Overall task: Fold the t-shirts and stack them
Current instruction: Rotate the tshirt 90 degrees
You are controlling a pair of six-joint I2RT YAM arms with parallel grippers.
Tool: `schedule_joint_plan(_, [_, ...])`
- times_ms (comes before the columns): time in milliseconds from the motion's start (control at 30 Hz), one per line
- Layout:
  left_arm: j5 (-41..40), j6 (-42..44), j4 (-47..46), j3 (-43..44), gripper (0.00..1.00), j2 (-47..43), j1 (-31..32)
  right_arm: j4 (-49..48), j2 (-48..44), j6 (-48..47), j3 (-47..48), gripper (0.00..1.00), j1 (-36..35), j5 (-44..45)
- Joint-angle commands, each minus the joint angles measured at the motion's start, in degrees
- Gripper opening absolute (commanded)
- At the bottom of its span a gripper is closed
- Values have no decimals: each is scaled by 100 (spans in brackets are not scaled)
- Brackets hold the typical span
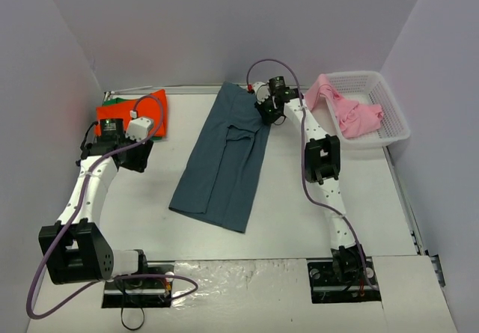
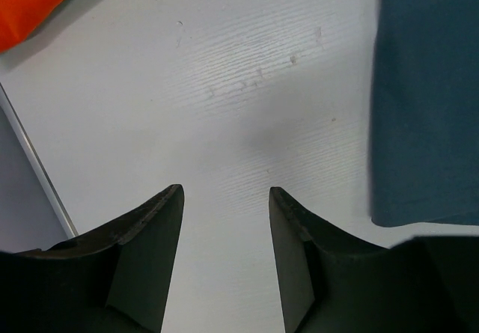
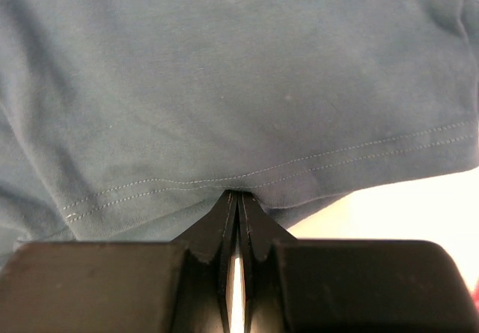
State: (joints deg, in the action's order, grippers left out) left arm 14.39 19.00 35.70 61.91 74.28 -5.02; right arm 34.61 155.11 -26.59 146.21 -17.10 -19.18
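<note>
thin pinch on the blue hem, one arm doing all the work

the slate-blue t-shirt (image 1: 221, 161) lies in the middle of the table (image 2: 224, 86), laid out as a long narrow strip with one side folded in. its long axis runs from the far edge of the table down toward the near left. the far end is the narrower one and the near end is wider and squared off. i cannot tell which end is the collar.

the right gripper (image 3: 238, 198) is clamped on a stitched hem at the far right edge of this shirt. its jaws are pressed together and only their very tips bite the cloth. the left gripper (image 2: 224, 198) stands about half open and holds nothing. it hangs over bare table between the blue shirt and the orange-red t-shirt (image 1: 146, 108). that shirt sits folded on the green t-shirt (image 1: 112, 101) in the far left corner. the pink t-shirt (image 1: 358, 114) lies bunched in the white basket (image 1: 393, 120) at the far right.

the likely failure is the hem slipping out of that shallow bite once the rest of the cloth drags on the table. a pull from one corner could also swing the strip off its line. it could drag the folded layers apart, since nothing pins the other side. if the left arm joins late or grabs only the top layer, the fold would probably land crooked.
</note>
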Motion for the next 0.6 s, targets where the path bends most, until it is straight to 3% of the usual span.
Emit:
schedule_joint_plan(0, [116,-90,24,242,48,69,-52,116,318,31,179,0,225,450])
schedule_joint_plan(233, [134,-81,-2,234,48,148,-52,-454,275,128,162,0,243,783])
schedule_joint_plan(400, [169,-81,-46,190,48,166,-52,-1858,-568,137,-1067,0,68,1388])
schedule_joint_plan(567, [195,-90,-63,129,48,17,-52,-1897,-911,101,-1147,0,-39,1461])
